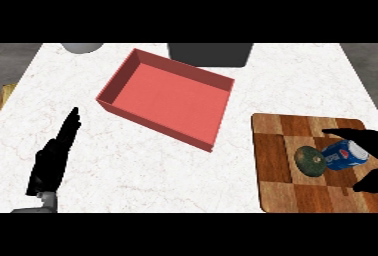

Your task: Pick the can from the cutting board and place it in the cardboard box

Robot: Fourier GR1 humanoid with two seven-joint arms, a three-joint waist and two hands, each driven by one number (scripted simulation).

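Note:
A blue can (344, 155) lies on its side on the wooden cutting board (280, 175) at the right. My right hand (363, 136) comes in from the right edge, fingers above the can and thumb (367, 184) below it, spread on either side without closing on it. A dark green round fruit (310, 161) lies just left of the can, touching it. The red open box (171, 97) sits tilted in the middle of the counter. My left hand (53, 157) rests at the lower left with fingers straight, pointing away.
A grey round object (81, 47) is at the counter's far left edge. A dark rectangular object (210, 54) sits behind the box at the far edge. White marble counter (148, 170) spreads between box, board and left hand.

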